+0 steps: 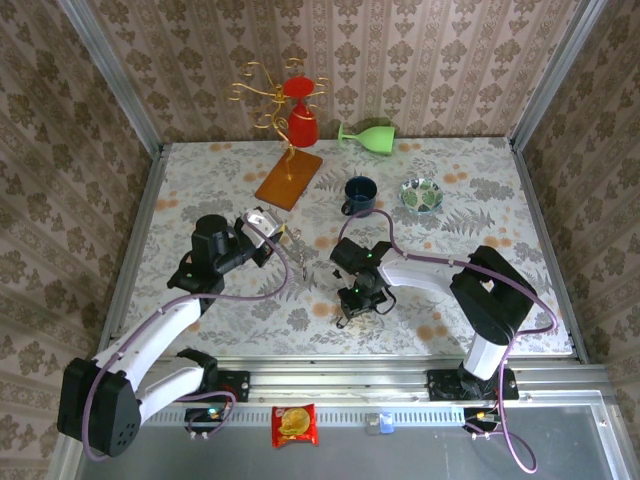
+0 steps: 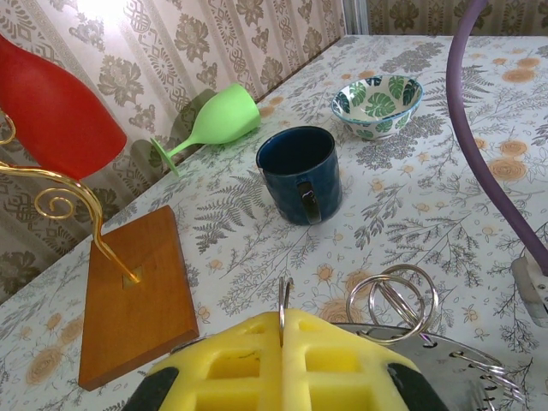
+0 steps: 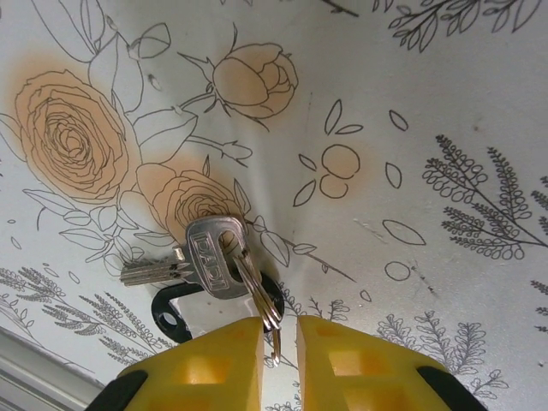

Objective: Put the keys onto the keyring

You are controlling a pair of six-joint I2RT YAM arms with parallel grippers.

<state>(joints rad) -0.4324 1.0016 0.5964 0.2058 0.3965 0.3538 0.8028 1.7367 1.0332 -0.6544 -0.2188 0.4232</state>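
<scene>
R gripper (image 3: 278, 330) is almost shut, not yet pinching the loop of the keys (image 3: 214, 261). They lie just in front, blade pointing left. L gripper (image 2: 282, 318) is shut on the keyring (image 2: 283, 295), off to R gripper's left.

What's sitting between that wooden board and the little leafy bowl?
The dark blue mug stands between the wooden base and the leaf-patterned bowl, touching neither, as the top view shows.

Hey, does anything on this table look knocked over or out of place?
The green goblet lies on its side at the back, while the mug and bowl stand upright. Nothing looks spilled.
</scene>
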